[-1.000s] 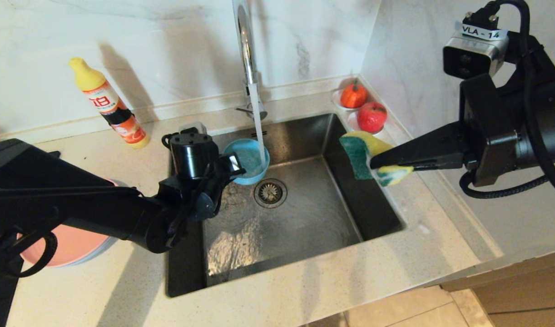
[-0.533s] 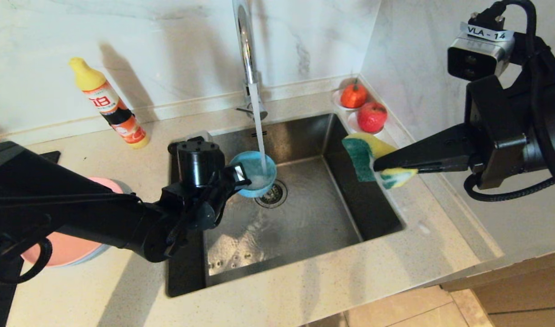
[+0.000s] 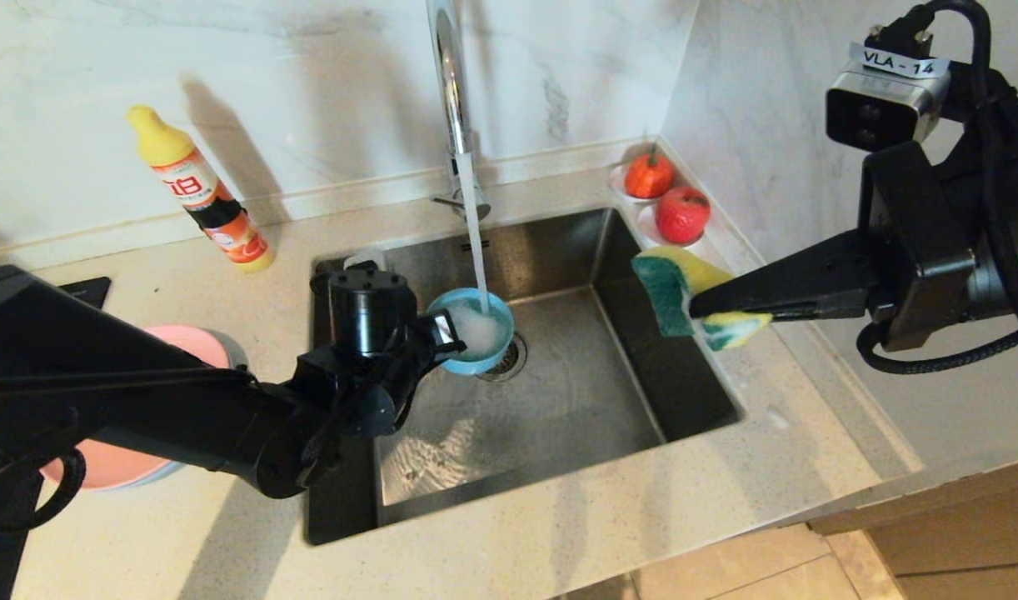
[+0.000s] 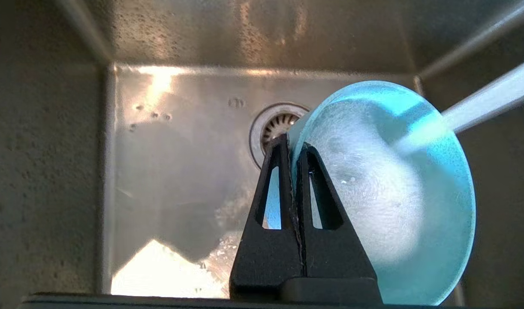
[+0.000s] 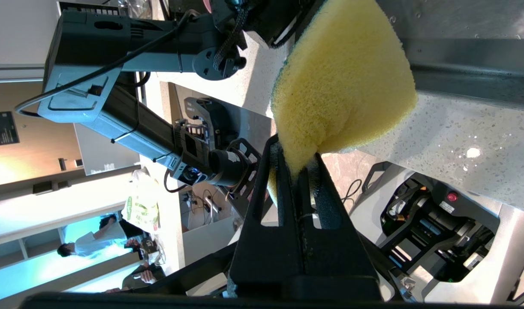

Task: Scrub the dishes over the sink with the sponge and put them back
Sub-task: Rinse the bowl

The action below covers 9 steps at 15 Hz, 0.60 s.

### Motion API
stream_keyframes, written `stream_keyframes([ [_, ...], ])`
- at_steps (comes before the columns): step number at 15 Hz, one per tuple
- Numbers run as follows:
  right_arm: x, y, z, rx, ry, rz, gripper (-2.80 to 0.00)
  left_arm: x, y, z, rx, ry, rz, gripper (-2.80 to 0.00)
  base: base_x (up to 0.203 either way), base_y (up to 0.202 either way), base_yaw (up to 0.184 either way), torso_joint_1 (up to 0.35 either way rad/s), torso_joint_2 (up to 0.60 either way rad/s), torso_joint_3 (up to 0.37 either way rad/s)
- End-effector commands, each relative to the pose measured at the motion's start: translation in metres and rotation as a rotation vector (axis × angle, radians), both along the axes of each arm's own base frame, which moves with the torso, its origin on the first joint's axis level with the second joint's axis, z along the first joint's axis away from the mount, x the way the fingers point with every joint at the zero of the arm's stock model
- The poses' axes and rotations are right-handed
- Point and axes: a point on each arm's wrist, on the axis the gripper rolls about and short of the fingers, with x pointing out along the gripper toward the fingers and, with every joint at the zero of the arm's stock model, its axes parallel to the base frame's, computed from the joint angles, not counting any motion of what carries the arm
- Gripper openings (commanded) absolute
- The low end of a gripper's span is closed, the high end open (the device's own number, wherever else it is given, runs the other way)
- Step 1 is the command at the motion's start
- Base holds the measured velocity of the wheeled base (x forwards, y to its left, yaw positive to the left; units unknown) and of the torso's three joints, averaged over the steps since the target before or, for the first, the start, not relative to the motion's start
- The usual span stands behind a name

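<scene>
Left gripper [image 3: 445,332] clamps bowl [image 3: 478,327] rim under tap stream (over sink [image 3: 559,400]) — right gripper [image 3: 699,307] pinches sponge [image 3: 671,287], well apart.

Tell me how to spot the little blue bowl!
Find the steel sink under the running tap. The teal bowl is held above the drain by the left gripper, catching water. It's the only blue dish there.

I see a speckled counter [image 3: 559,533] bearing a soap bottle [image 3: 201,193] at ten o'clock, stacked plates [image 3: 155,417] at eight, fruit saucers [image 3: 667,204] at one.
</scene>
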Motion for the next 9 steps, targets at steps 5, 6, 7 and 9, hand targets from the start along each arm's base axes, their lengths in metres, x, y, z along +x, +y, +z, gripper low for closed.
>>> stream_keyframes([
  [5,0.0009,0.0004,-0.0012,-0.001,0.011,0.001,-2.80,-0.0065,-0.0044,-0.0045,-0.015,0.014,-0.024,-2.80,0.000,0.000,0.000,0.000,0.00,0.000],
  [6,0.0008,-0.0005,-0.0009,0.000,0.009,-0.002,-2.80,-0.0079,-0.0037,-0.0056,-0.013,0.020,-0.024,-2.80,0.000,0.000,0.000,0.000,0.00,0.000],
  [7,0.0007,-0.0005,-0.0010,0.000,0.011,-0.001,-2.80,-0.0088,-0.0030,-0.0051,-0.013,0.020,-0.022,-2.80,0.000,0.000,0.000,0.000,0.00,0.000],
  [9,0.0000,-0.0014,-0.0003,0.003,0.010,-0.001,-2.80,-0.0118,-0.0008,0.0011,-0.015,0.008,-0.021,-2.80,0.000,0.000,0.000,0.000,0.00,0.000],
])
